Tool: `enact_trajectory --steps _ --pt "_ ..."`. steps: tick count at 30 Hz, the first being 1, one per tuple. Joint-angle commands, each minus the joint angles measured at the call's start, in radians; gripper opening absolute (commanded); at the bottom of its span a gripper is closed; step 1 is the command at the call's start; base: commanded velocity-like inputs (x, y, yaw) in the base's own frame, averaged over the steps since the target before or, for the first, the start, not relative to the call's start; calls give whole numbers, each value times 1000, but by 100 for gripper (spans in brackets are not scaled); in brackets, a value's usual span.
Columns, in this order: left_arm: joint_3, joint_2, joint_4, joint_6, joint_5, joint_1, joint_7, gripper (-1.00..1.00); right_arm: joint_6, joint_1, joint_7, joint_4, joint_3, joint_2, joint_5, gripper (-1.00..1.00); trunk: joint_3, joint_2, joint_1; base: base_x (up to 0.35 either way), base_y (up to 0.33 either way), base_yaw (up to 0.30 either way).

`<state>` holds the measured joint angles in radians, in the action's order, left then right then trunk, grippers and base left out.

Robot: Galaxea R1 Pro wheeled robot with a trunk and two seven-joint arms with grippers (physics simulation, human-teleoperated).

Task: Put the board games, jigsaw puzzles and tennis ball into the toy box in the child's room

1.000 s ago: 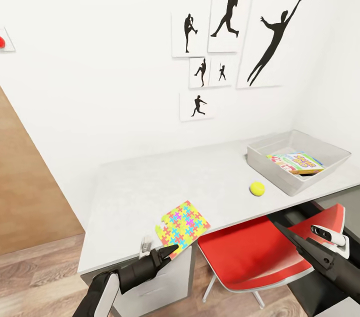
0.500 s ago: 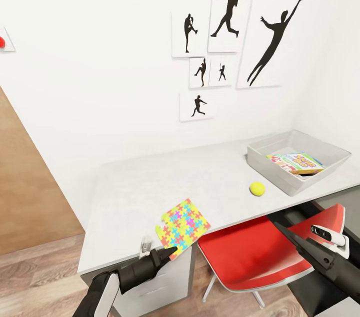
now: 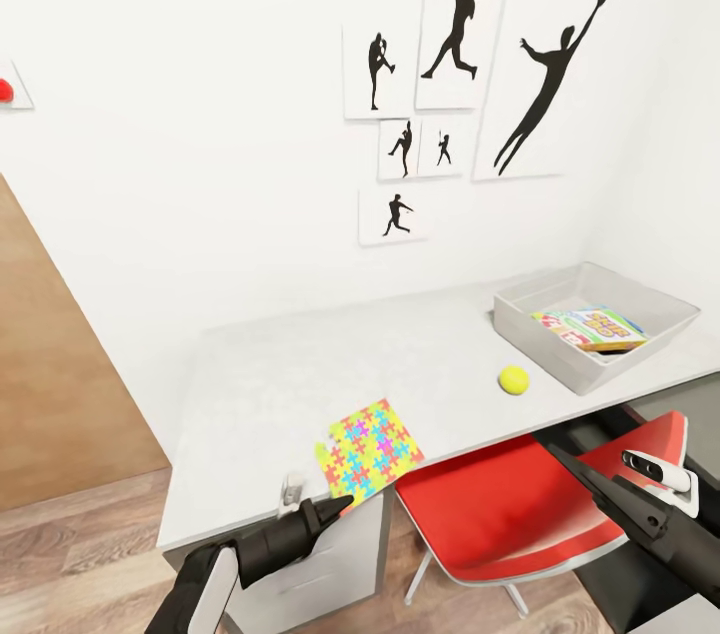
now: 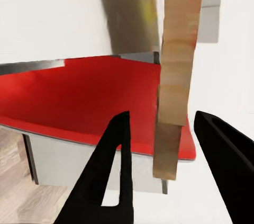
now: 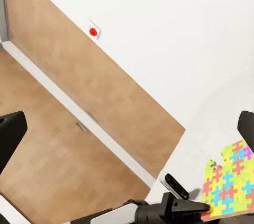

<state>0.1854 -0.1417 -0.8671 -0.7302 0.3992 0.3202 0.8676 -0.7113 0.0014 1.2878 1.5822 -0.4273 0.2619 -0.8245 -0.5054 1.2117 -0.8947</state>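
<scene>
Jigsaw puzzle (image 3: 369,448), a square of bright interlocked pieces, lies flat at the near edge of the tabletop (image 3: 300,374), low and centre in the head view, overhanging that edge slightly. The left end effector (image 3: 335,509) sits just below the puzzle, not touching it as far as the head view shows; in the left wrist view its two dark fingers (image 4: 108,176) stand spread apart with the puzzle's edge between them. The right end effector (image 3: 560,454) is at the lower right of the frame over a red chair (image 3: 500,504); its fingers at the edges of the right wrist view are wide apart and empty. Further right on the tabletop rests the tennis ball (image 3: 514,379), near the toy box (image 3: 545,339). Inside the toy box lies a colourful board game (image 3: 595,327). Black sports-silhouette pictures (image 3: 460,94) hang on the white wall above.
</scene>
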Motion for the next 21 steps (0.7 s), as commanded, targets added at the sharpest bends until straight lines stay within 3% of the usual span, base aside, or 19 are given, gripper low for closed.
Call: enact_trajectory --steps 1,18,21 --pt "3 -1 0 2 -8 1 4 -100 -8 0 -1 0 0 0 -5 100 2 -7 4 0 0 0" --pt "2 1 -5 -12 -8 1 6 -100 -9 0 -1 0 0 1 -5 100 56 -126 69 0 0 0" --pt "-3 3 -87 -71 -8 1 8 -100 -9 0 -1 1 -1 2 -5 100 65 -147 81 0 0 0"
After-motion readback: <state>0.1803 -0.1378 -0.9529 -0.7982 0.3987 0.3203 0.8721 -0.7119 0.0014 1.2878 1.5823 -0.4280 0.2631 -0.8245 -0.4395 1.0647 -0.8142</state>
